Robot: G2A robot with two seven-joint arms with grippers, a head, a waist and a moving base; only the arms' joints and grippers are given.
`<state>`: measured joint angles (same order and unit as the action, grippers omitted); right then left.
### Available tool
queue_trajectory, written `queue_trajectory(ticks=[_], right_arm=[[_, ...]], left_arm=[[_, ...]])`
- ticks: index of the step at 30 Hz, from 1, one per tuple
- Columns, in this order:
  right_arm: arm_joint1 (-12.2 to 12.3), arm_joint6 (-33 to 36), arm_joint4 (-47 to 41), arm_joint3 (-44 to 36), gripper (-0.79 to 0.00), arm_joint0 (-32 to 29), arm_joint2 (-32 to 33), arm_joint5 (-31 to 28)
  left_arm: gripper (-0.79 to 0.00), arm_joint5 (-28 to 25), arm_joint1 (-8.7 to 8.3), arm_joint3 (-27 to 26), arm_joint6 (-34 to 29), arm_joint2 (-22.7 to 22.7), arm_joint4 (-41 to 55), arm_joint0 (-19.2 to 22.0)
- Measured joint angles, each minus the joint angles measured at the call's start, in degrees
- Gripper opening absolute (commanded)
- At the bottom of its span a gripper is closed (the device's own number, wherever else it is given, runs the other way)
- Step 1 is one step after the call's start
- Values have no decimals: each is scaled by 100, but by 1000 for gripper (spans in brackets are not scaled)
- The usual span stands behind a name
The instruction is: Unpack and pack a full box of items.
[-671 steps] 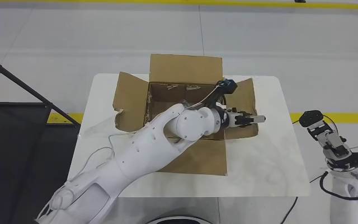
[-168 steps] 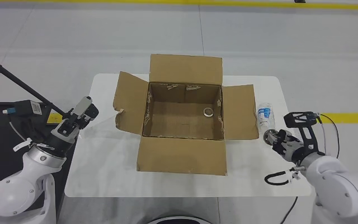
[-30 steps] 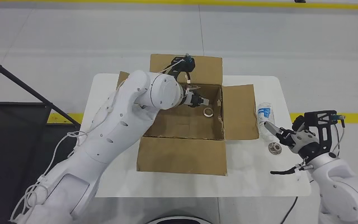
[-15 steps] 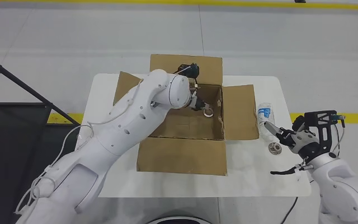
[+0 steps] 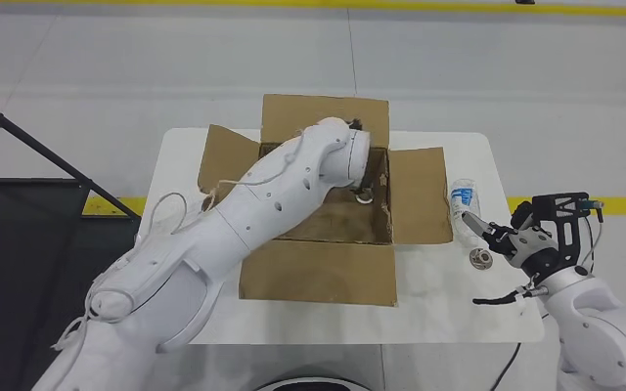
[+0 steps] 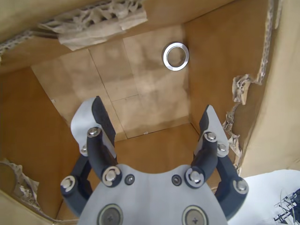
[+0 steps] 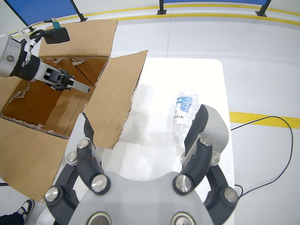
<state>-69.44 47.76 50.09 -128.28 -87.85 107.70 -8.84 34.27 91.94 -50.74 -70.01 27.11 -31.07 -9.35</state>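
Open box point(image 5: 318, 274) holds a metal ring point(image 6: 175, 56); bottle point(image 5: 462, 203) lies beside it

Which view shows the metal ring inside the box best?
The left wrist view: the metal ring lies whole and unobstructed on the box floor, near a corner. In the top view the left arm covers all but a sliver of it. In the right wrist view a box flap hides that corner.

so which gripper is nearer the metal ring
Left. The left gripper is at the mouth of the box, above the metal ring; the right gripper is outside it, beside the bottle.
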Motion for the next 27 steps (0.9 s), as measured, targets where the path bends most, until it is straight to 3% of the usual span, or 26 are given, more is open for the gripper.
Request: queue_trajectory(ticks=[8,14,19,21,23,27], right_arm=[[0,0,0,0,0,0,0,0],[0,0,0,0,0,0,0,0],[0,0,0,0,0,0,0,0],[0,0,0,0,0,0,0,0],[0,0,0,0,0,0,0,0],[0,0,0,0,0,0,0,0]], left_arm=[[-99,239,489,946,239,-355,151,167],[-172,306,799,1485,464,-417,278,209],[-163,298,1017,1887,872,-405,359,189],[-179,258,1100,2035,1019,-384,401,190],[-243,227,1171,2160,1213,-346,448,183],[-243,105,1271,2360,1602,-270,512,137]])
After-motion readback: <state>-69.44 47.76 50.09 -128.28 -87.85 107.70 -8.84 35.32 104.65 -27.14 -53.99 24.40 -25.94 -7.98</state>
